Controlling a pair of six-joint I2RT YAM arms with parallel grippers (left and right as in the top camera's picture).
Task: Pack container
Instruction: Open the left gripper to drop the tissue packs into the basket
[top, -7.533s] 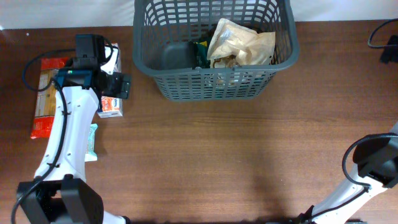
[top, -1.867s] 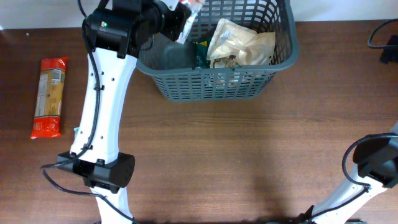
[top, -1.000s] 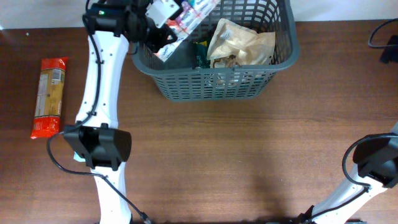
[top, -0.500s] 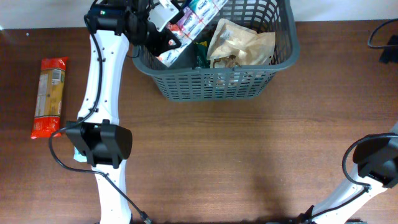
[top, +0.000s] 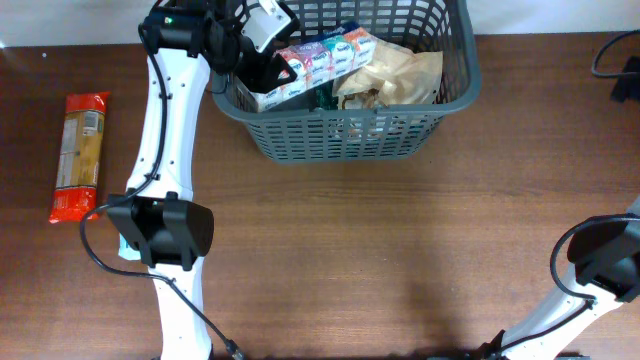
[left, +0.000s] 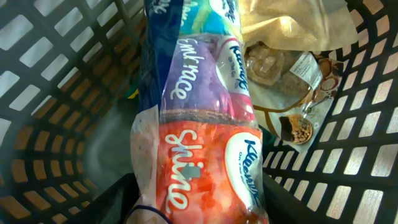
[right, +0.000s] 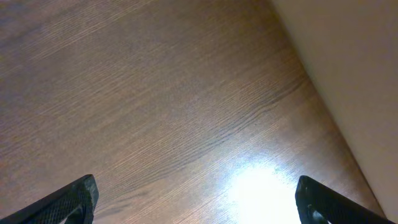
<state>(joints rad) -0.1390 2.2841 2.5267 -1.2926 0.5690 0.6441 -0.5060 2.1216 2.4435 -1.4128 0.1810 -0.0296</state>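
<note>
left fingers (left: 115, 202) are letting go of a kleenex pack (top: 320, 62) reading "shine" and "embrace" inside the container (top: 340, 138); right fingers (right: 74, 199) stand apart.

Seemingly a robot lab bench: wooden table (top: 400, 240), white backdrop (top: 60, 20), loose cable (top: 603, 52).

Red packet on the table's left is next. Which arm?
Left. The red packet lies on its side; the right gripper sits open at the far right. First the left gripper must finish releasing the tissue pack into the basket.
</note>
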